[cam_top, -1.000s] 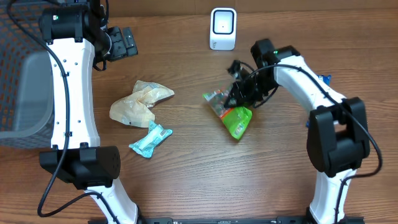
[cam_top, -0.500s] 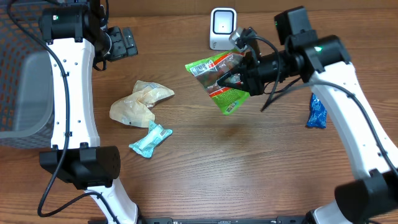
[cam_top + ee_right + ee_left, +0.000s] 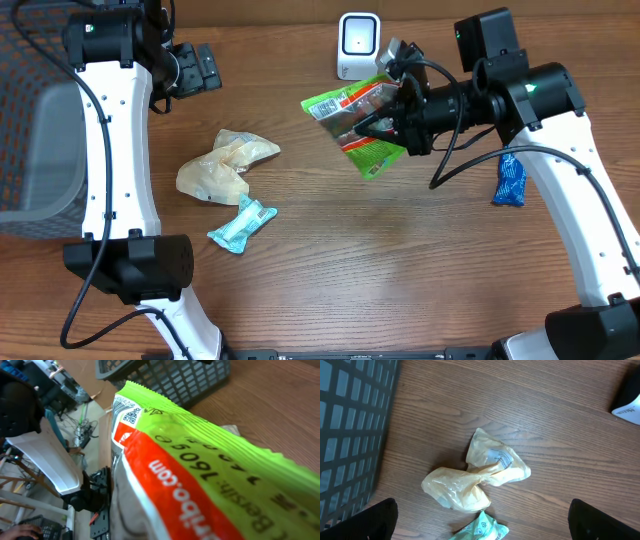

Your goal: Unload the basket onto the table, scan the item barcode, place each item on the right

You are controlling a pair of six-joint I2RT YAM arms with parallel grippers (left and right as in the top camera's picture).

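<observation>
Right gripper (image 3: pixel 392 120) is clamped tight on the green snack packet (image 3: pixel 352 112), holding it off the table just in front of the white barcode scanner (image 3: pixel 358 45). So the pickup looks done; squaring the code to the scanner window and getting a read is what's left. On the wrapper: white lettering ending "bo.com" on an orange band, "Bersih", digits starting "160", and a QR code at the corner. Left gripper (image 3: pixel 196 68) hangs wide apart, holding nothing

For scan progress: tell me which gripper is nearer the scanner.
Right. The right gripper, shut on the green packet, is close in front of the scanner; the left gripper hangs open far across the table.
</observation>
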